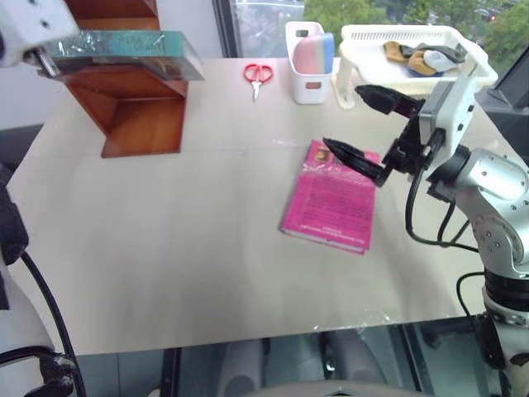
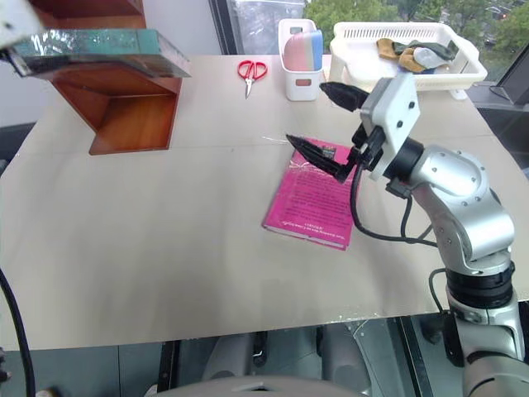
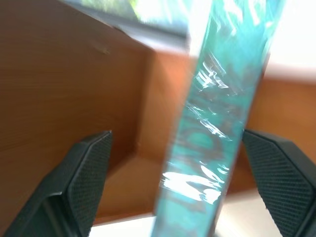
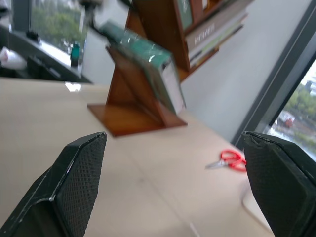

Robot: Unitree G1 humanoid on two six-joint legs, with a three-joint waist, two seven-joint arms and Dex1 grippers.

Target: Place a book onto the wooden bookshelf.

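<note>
The teal-green book [image 1: 124,45] in its glossy wrap leans on a slanted panel of the reddish-brown wooden bookshelf [image 1: 140,116] at the table's far left, one end jutting out past the shelf's side. My left gripper [image 3: 175,138] is at the book's left end, open, with a finger [image 3: 89,168] standing off each side of the book [image 3: 212,123] and a gap on both sides. My right gripper [image 1: 343,116] hovers open above the table's right half, over a pink book, holding nothing. From the right wrist, the book [image 4: 143,54] leans on the shelf's slanted panel [image 4: 133,98].
A magenta-pink book [image 1: 331,198] lies flat right of the table's middle. Red scissors [image 1: 257,74], a white holder [image 1: 310,62] and a white basket tray [image 1: 355,37] with small items line the far edge. More books stand on the shelf's upper boards [image 4: 217,24].
</note>
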